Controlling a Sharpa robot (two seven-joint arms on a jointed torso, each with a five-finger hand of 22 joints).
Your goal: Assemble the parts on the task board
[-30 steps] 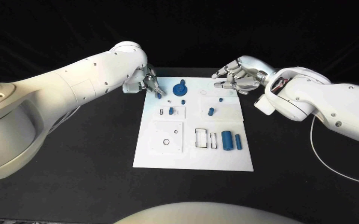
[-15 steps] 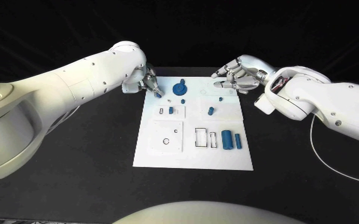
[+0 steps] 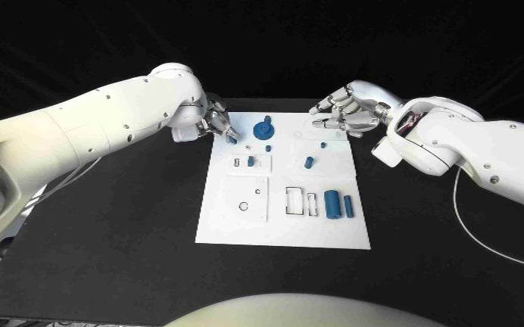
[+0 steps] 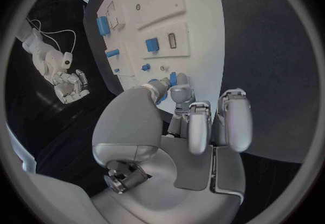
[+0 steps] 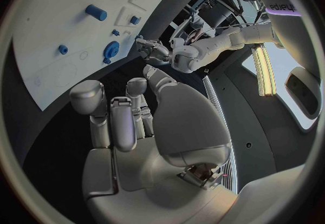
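The white task board [image 3: 282, 225] lies mid-table. On it are a blue round disc [image 3: 263, 129], small blue pegs [image 3: 250, 161] [image 3: 308, 163] and two blue cylinders [image 3: 332, 206] side by side. My left hand [image 3: 210, 124] hovers at the board's far left corner and pinches a small blue part [image 3: 230, 139] between thumb and finger; the left wrist view shows that part [image 4: 173, 79] at the fingertips [image 4: 181, 94] just over the board [image 4: 196, 34]. My right hand [image 3: 347, 113] hangs over the far right corner with its fingers loosely bent and nothing in it [image 5: 125, 121].
Empty slots [image 3: 293, 200] and a square plate with holes [image 3: 247, 198] mark the board's near half. Black table [image 3: 120, 221] surrounds the board. A white cable [image 3: 464, 225] runs along the right side.
My left arm has swung outward, while its hand stays at the board's far left corner with the blue part. The right hand has barely moved.
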